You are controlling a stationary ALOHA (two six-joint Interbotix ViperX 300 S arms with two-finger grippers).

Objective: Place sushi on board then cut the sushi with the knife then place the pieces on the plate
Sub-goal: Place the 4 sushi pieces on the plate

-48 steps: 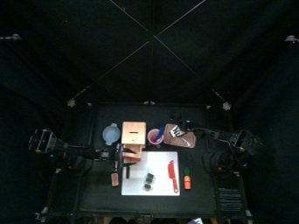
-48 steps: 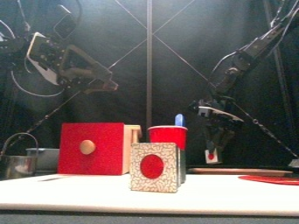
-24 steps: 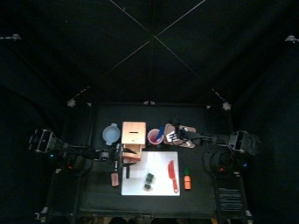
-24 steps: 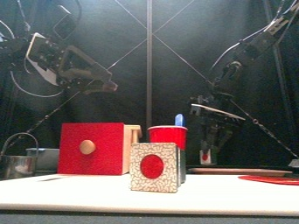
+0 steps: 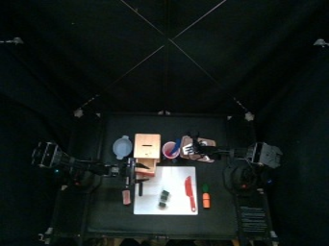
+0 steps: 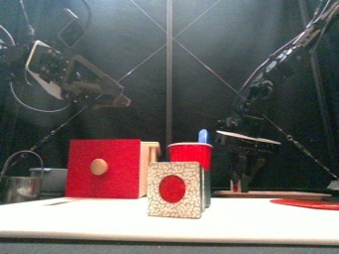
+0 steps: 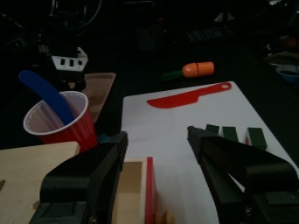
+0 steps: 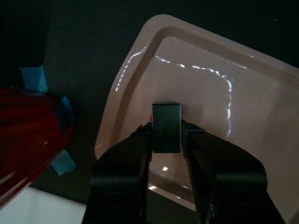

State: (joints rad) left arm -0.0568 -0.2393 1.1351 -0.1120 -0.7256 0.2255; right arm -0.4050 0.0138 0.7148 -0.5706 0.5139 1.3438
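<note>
My right gripper (image 8: 167,133) is shut on a dark sushi piece (image 8: 167,116) just above the pink tray (image 8: 222,96), which lies at the back right of the table (image 5: 195,154). On the white cutting board (image 5: 174,183) lies the rest of the sushi roll (image 5: 164,200) with the red knife (image 5: 189,192) beside it. From the front, the roll's red-and-white end face (image 6: 176,190) stands near and large. My left gripper (image 7: 158,136) hangs open over the board's left edge, above the wooden box, holding nothing.
A red cup (image 5: 171,149) with a blue knife (image 6: 203,136) stands between the wooden box (image 5: 146,146) and the tray. A blue-grey bowl (image 5: 122,147) sits at the back left. An orange toy (image 5: 206,200) lies right of the board.
My right gripper has shifted a little to the left over the tray and come lower, with the sushi piece still in it. The left arm has barely moved.
</note>
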